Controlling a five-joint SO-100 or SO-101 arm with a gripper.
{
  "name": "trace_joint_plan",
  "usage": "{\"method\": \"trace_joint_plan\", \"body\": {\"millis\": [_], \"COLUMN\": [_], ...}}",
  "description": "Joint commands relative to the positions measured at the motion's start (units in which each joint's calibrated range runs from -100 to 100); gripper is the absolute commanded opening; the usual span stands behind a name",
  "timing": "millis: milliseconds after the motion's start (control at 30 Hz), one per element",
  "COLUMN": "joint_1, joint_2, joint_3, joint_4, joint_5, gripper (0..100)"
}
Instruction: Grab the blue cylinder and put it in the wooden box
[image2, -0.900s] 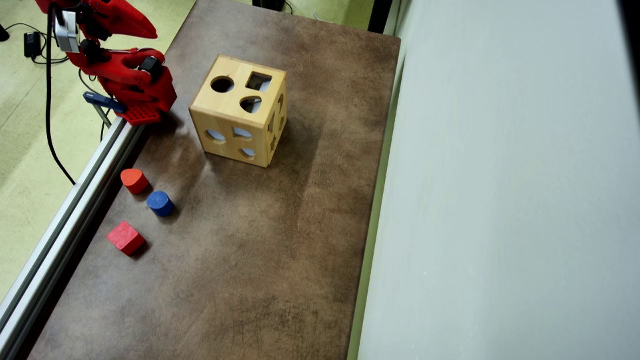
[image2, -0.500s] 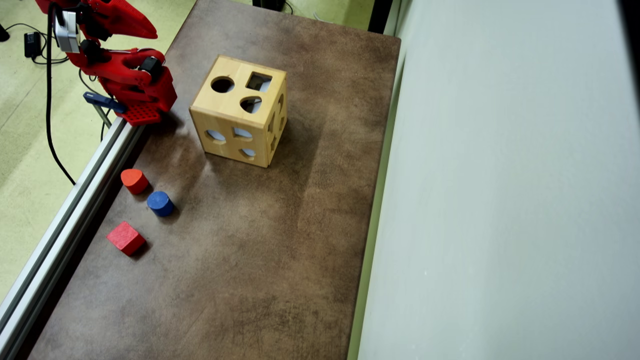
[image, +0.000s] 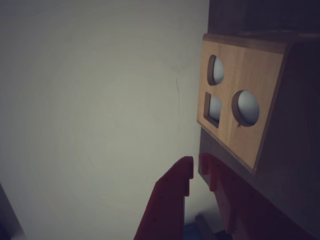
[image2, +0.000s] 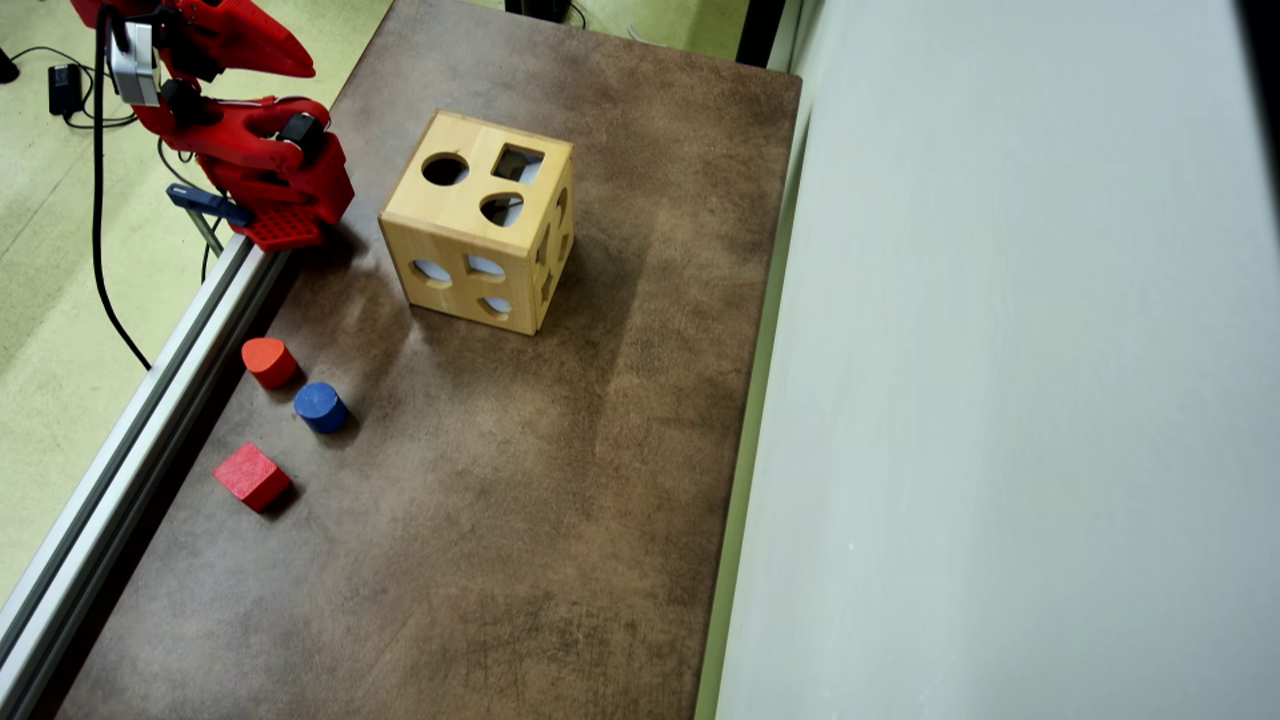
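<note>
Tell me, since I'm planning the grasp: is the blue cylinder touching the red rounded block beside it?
Apart. The overhead view shows a strip of brown tabletop between the blue cylinder and the red rounded block.

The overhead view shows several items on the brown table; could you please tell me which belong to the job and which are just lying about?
Belong to the job:
small dark-blue cylinder block
large light-wood cube box with shape cutouts

Just lying about:
red rounded block
red cube
</note>
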Motion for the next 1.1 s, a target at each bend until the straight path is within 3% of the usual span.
{"method": "trace_joint_plan", "body": {"millis": [0, 567, 833, 1067], "joint_1": [-0.22, 0.60, 0.89, 11.67], "joint_2": [0.18, 5.95, 15.81, 20.56], "joint_3": [-0.25, -1.41, -7.41, -7.50], "joint_4": [-0.79, -1.03, -11.81, -15.51], "joint_5": [0.34, 0.34, 0.39, 0.44], "gripper": [4, 4, 4, 4]}}
